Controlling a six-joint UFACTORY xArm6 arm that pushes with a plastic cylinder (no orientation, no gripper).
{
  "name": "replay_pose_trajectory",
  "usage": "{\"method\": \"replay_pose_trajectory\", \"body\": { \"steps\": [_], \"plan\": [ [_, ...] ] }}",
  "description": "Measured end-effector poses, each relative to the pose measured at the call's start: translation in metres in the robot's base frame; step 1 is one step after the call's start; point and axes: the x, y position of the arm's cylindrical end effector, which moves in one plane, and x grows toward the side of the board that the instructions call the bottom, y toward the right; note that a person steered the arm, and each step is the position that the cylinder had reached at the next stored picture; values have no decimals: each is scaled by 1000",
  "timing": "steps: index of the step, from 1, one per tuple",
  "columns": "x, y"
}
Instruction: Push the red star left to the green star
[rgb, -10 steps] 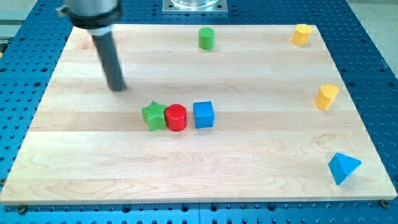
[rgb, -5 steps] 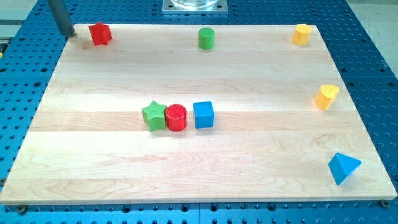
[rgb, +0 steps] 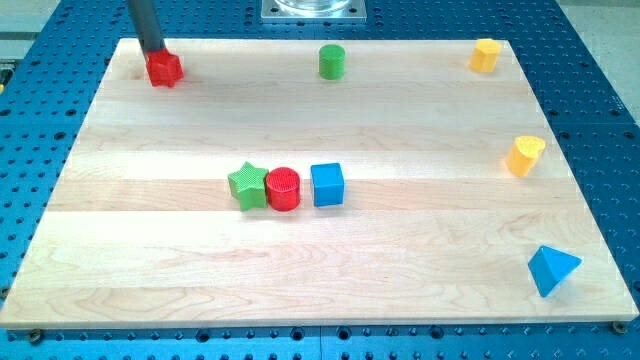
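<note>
The red star (rgb: 164, 69) lies near the board's top left corner. My tip (rgb: 153, 52) touches its upper left side, with the dark rod rising out of the view's top. The green star (rgb: 247, 186) lies near the board's middle, well below and to the right of the red star. A red cylinder (rgb: 283, 188) touches the green star's right side, and a blue cube (rgb: 327, 185) sits right of that cylinder.
A green cylinder (rgb: 332, 61) stands at the top middle. Yellow blocks sit at the top right (rgb: 485, 55) and the right edge (rgb: 525, 155). A blue triangle (rgb: 551, 269) lies at the bottom right. The wooden board (rgb: 420, 250) rests on a blue perforated table.
My tip swung from the board's upper left out past the top left corner, then came right onto the red star. The red star has shifted slightly down and right.
</note>
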Motion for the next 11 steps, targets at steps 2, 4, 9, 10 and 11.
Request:
{"method": "replay_pose_trajectory", "body": {
  "steps": [2,4,9,10,11],
  "plan": [
    [147,-11],
    [167,-15],
    [70,74],
    [70,116],
    [68,130]
  ]
}}
